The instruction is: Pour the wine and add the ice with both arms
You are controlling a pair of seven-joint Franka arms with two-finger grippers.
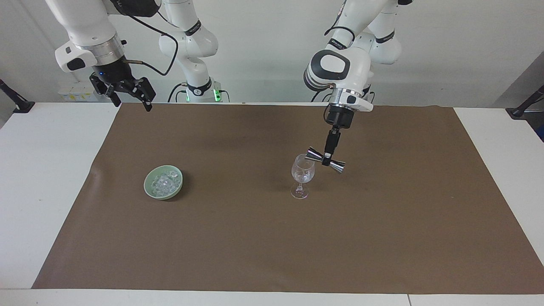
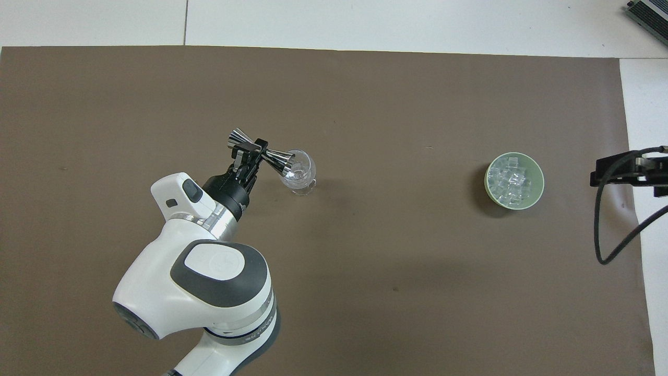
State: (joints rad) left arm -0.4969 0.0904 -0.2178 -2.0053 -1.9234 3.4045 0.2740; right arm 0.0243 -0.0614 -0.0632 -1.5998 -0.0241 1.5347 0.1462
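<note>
A clear stemmed wine glass (image 1: pixel 302 174) (image 2: pixel 298 173) stands upright on the brown mat. My left gripper (image 1: pixel 327 160) (image 2: pixel 251 150) is shut on the waist of a shiny double-ended steel jigger (image 1: pixel 325 160) (image 2: pixel 261 150). The jigger lies on its side, one mouth at the glass's rim. The ice (image 1: pixel 164 182) (image 2: pixel 512 181) is heaped in a pale green bowl (image 1: pixel 149 188) (image 2: pixel 537 172) toward the right arm's end of the table. My right gripper (image 1: pixel 129 95) (image 2: pixel 626 172) hangs open in the air over the mat's corner by the right arm's base, waiting.
The brown mat (image 1: pixel 272 238) (image 2: pixel 365 271) covers most of the white table (image 1: pixel 38 178). Black clamps (image 1: pixel 17 102) sit at both table ends near the robots. A cable (image 2: pixel 605 230) hangs from the right wrist.
</note>
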